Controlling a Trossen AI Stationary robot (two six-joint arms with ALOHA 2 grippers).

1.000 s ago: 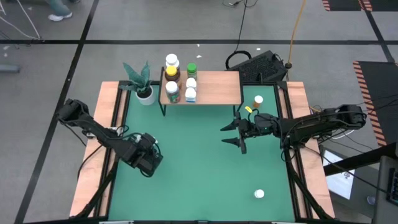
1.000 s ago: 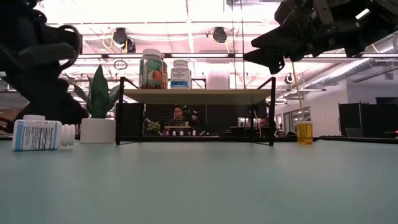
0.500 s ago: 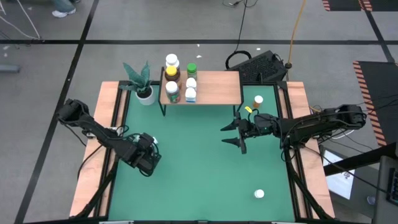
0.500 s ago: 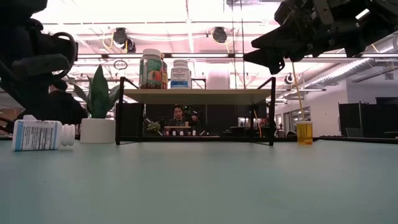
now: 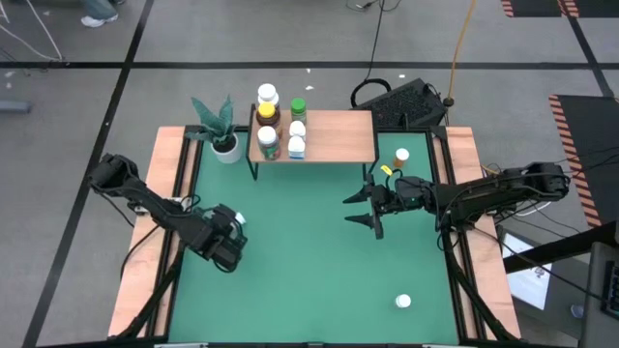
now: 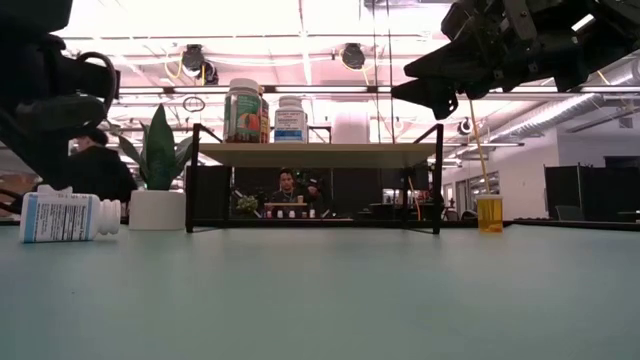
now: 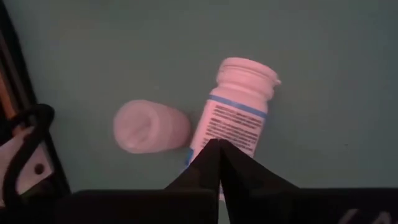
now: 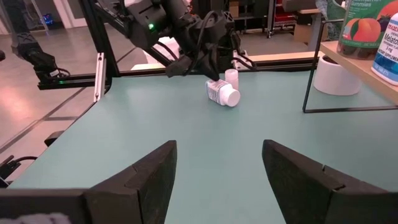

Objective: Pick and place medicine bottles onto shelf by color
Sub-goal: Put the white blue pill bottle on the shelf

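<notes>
A white-and-blue medicine bottle (image 7: 239, 118) lies on its side on the green table near the left edge, also seen in the low view (image 6: 60, 217). A small white-capped bottle (image 7: 151, 126) stands upright beside it. My left gripper (image 7: 217, 149) is shut, pointing steeply down over the lying bottle (image 8: 222, 93). My right gripper (image 5: 372, 208) hovers open and level above the table's right half, in front of the shelf (image 5: 334, 135). Several bottles (image 5: 280, 121) stand on the shelf's left end. My left gripper has its shut fingertips (image 7: 214, 155) over the labelled side of the lying bottle (image 7: 233, 127), coming from above. I cannot tell whether they touch it. Nothing is between the fingers.
A potted plant (image 5: 224, 135) stands left of the shelf. An orange bottle (image 5: 401, 156) stands on the table right of the shelf, and a white-capped one (image 5: 403, 302) near the front right. The table's middle is bare green.
My left gripper has tipped a little and drawn slightly toward the table's left edge above the lying bottle, so a bit of white bottle now shows beside it in the high view. Both bottles lie and stand as before.
</notes>
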